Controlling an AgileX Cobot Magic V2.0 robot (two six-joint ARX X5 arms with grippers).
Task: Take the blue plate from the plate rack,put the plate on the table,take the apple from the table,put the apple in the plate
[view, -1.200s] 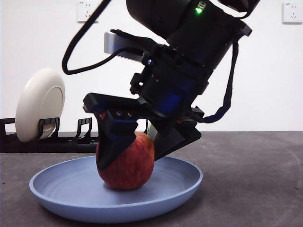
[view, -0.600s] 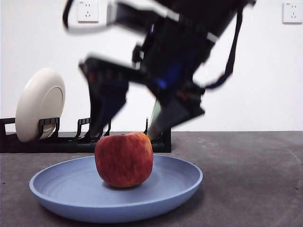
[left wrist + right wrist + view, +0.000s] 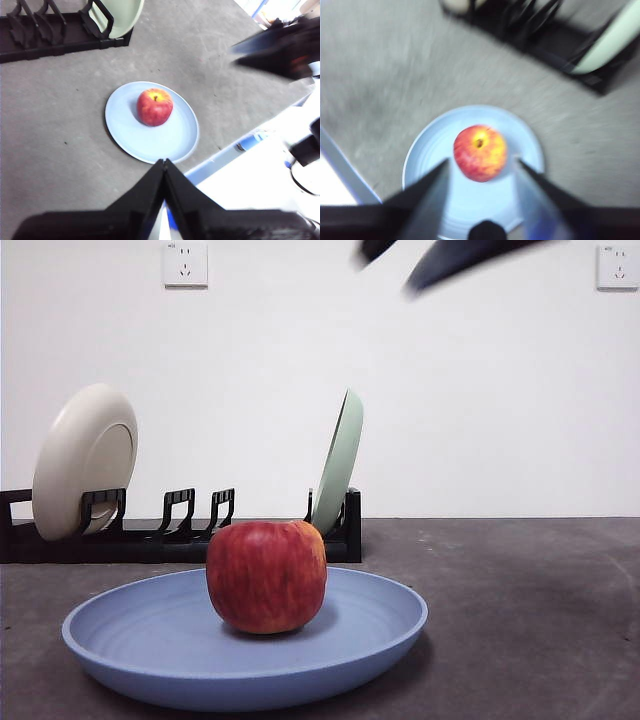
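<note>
Since a second ago my right gripper (image 3: pixel 480 167) has let go of the apple (image 3: pixel 266 576) and climbed clear; from the front I now see only dark blurred tips at the top edge, where before the arm filled the middle of the view. Its jaws stand partly open, high above the fruit and touching nothing. I see the apple sitting upright, stem dimple up, inside the blue plate (image 3: pixel 130 665), slightly off the plate's middle, and the plate lies flat on the table (image 3: pixel 530 620). Behind it stands the plate rack (image 3: pixel 190 538), with the cream plate (image 3: pixel 84 460) leaning in one end and the pale green plate (image 3: pixel 340 460) upright at the other, the slots between them bare. My left gripper (image 3: pixel 164 167) hangs well back from the plate, its jaws pressed together on nothing.
</note>
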